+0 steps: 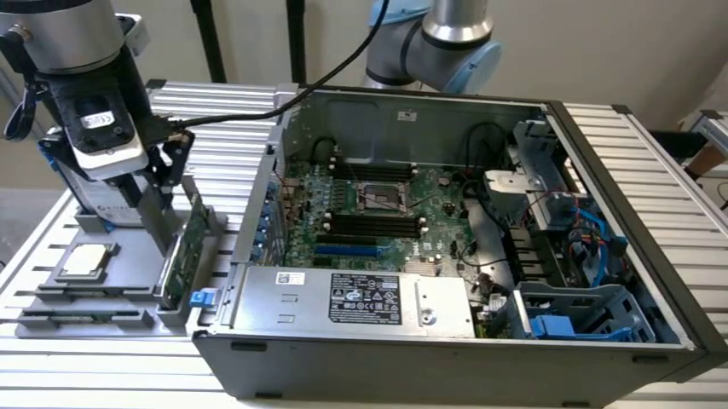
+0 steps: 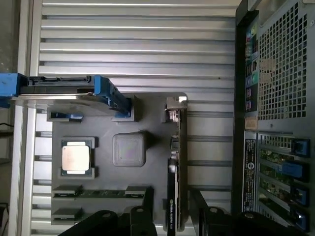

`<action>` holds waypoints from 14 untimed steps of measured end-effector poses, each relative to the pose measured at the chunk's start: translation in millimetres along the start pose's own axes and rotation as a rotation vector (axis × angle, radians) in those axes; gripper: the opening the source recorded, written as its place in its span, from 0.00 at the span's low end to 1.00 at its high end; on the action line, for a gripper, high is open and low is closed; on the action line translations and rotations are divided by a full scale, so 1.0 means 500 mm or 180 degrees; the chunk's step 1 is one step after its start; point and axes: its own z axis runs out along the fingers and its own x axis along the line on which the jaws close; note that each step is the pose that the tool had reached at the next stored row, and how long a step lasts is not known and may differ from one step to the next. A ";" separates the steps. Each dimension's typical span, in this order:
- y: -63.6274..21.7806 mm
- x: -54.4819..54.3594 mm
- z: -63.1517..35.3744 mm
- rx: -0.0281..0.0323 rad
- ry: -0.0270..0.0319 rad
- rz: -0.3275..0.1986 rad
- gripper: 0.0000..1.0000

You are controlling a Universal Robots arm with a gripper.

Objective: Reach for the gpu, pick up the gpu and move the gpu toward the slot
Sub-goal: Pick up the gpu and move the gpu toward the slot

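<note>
The ribbed bench (image 1: 102, 362) carries an open computer case (image 1: 455, 362) and, at the exterior view's left, a grey tray (image 2: 147, 118) just beside the case wall. The arm's end effector (image 2: 173, 200) hangs over the tray with its fingers (image 2: 147, 209) spread apart, gripping nothing. The gpu (image 2: 176, 162) stands on edge in the tray, between the fingers as the wrist view shows it. I cannot tell whether either one touches it.

The card is thin and upright. If the fingers close off-centre, they would likely tilt it in its holder or pinch its parts rather than its edge. A weak hold could let it swing on the lift.

The case wall stands between the tray and the blue slot (image 1: 347, 251), and the power supply (image 1: 353, 298) crowds that slot's near side.

On the tray's far side sit a hard drive (image 2: 64, 91), memory sticks (image 2: 98, 192) and a CPU chip (image 2: 76, 157), apart from the card.
</note>
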 end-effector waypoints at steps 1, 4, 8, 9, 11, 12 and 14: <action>0.000 0.001 0.004 0.0000 -0.0002 0.0002 0.42; -0.001 0.002 0.015 0.0001 -0.0008 0.0006 0.42; -0.002 0.002 0.029 0.0001 -0.0019 0.0009 0.42; -0.003 0.002 0.032 0.0001 -0.0021 0.0009 0.42; -0.006 0.002 0.040 0.0001 -0.0025 0.0009 0.42; -0.007 0.002 0.043 0.0002 -0.0026 0.0009 0.42; -0.010 0.001 0.050 0.0002 -0.0029 0.0009 0.42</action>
